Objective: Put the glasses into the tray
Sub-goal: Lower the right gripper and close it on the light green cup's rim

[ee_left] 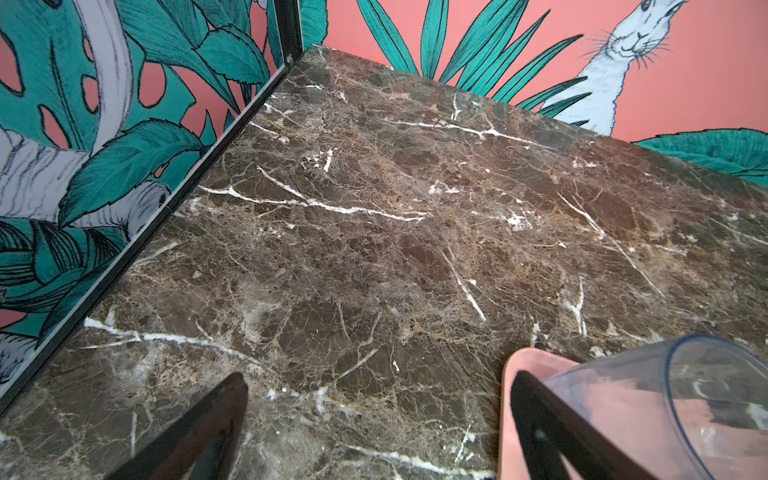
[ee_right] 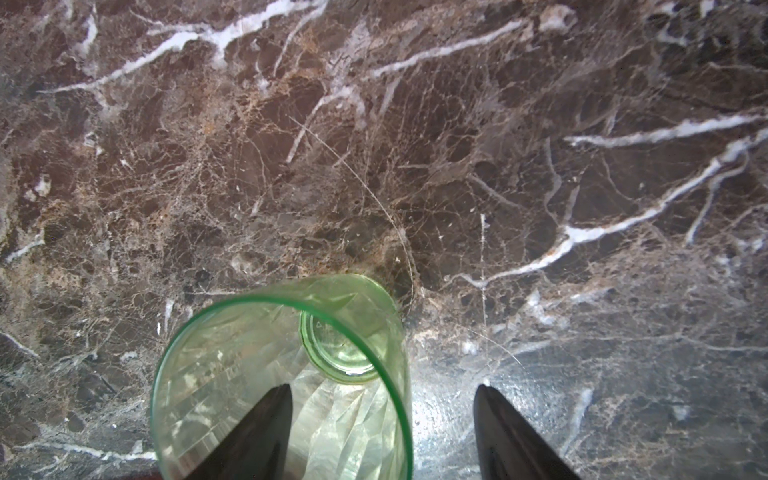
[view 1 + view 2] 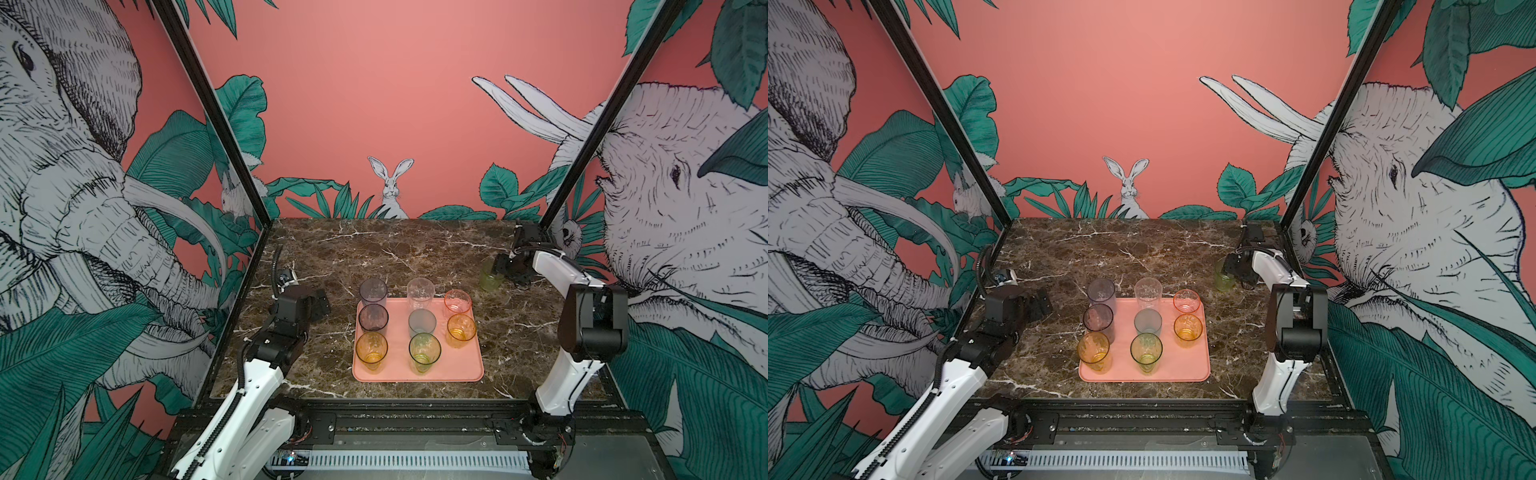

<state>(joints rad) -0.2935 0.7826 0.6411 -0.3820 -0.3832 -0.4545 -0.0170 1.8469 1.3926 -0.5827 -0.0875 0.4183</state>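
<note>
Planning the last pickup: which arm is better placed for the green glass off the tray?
Right. The right gripper has the green glass wall between its open jaws; the left gripper sits across the tray.

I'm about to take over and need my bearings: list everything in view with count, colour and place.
tray: one, salmon pink, mid-table.
far-row glasses: three, bluish glass, clear glass, pink glass, in the tray.
middle-row glasses: three, smoky grey glass, teal-grey glass, short amber glass, in the tray.
near-row glasses: two, tall amber glass, tall green glass, in the tray.
short green glass: one, pale green, upright on the table, far right, outside the tray.
table: one, dark brown marble, white veins.
walls: three, pink with leaves and animals, around the table.
left gripper: one, black, open, empty, beside the tray's far left corner.
right gripper: one, black, open, one of its fingers inside the short green glass, one outside.
</note>
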